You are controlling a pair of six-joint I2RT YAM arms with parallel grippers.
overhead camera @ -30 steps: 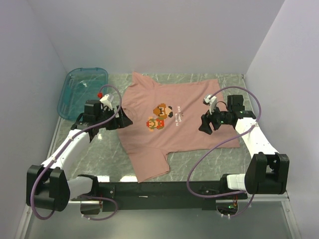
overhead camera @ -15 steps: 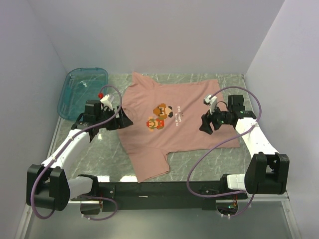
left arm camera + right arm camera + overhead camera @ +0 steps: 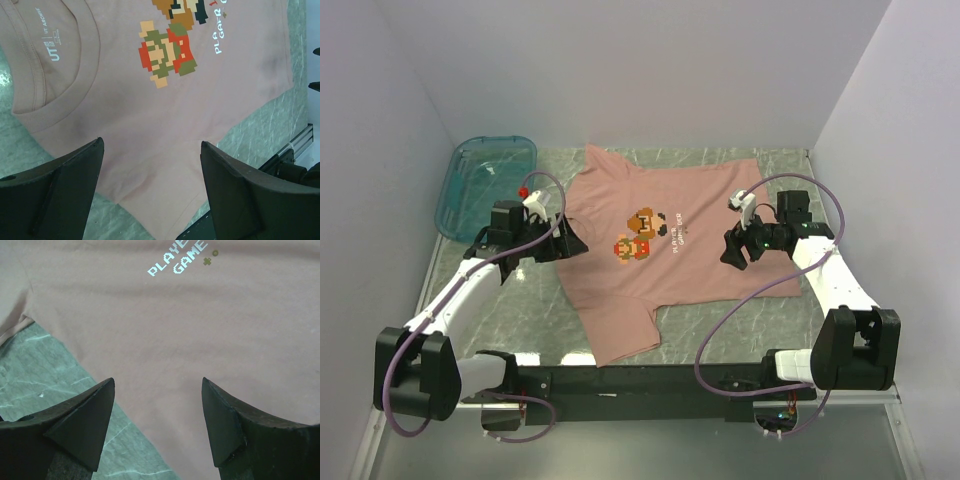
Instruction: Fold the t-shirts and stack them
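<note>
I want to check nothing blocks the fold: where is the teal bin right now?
In the top view the teal bin sits at the far-left corner of the table, left of the pink t-shirt and beyond the left gripper.

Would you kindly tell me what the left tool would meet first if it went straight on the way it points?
Most likely the pink t-shirt: the open left tool points down at its plain cloth, with nothing between them, though the height above it is unclear.
</note>
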